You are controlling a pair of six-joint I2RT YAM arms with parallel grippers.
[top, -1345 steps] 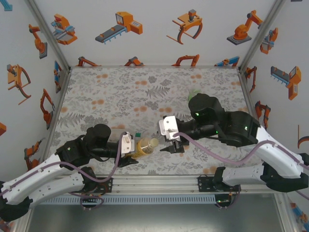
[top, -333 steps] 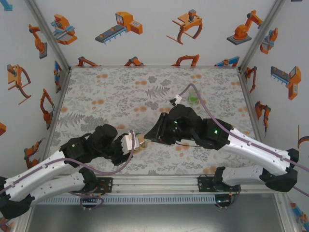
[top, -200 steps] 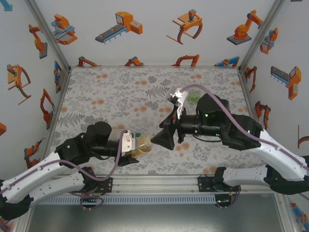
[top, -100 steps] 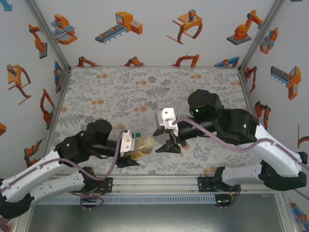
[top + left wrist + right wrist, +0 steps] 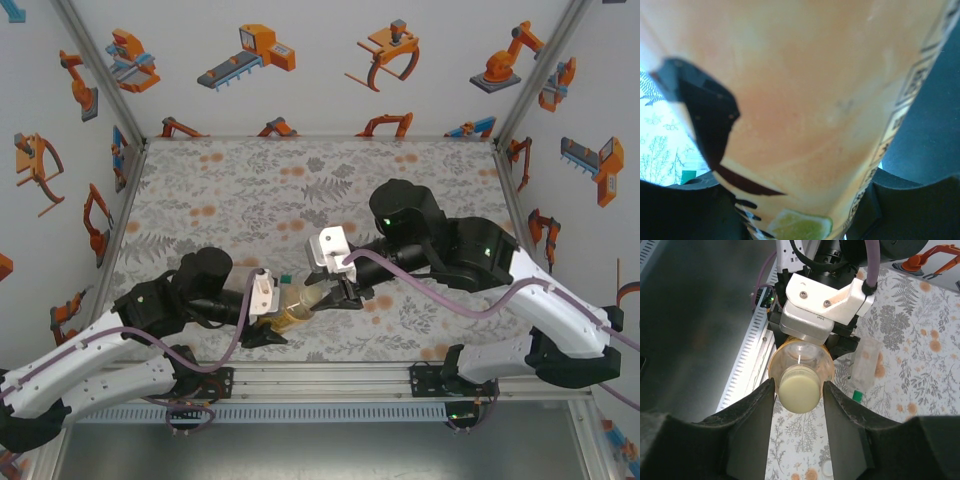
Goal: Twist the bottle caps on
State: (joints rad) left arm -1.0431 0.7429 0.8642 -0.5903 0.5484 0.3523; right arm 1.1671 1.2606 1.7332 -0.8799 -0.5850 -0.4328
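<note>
My left gripper point(image 5: 270, 310) is shut on the amber-yellow bottle point(image 5: 292, 305), holding it tilted with its neck toward the right arm. The bottle's orange label point(image 5: 805, 100) is pressed up against the left wrist camera. A pale yellowish cap point(image 5: 800, 394) sits on the bottle's neck. My right gripper point(image 5: 799, 386) straddles that cap, open, with a thin gap on each side. From above, the right gripper point(image 5: 335, 293) meets the bottle's mouth. A clear bottle point(image 5: 864, 365) with a green cap point(image 5: 856, 396) lies on the table behind.
A loose white cap point(image 5: 827, 469) lies on the patterned table point(image 5: 240, 200) below the right gripper. The metal rail at the table's near edge point(image 5: 320, 380) runs just below both grippers. The enclosure walls point(image 5: 90, 150) stand round the table.
The right gripper has swung back from a rotated pose, come left to the bottle's mouth and narrowed its jaws round the cap. The left gripper keeps hold of the amber bottle.
</note>
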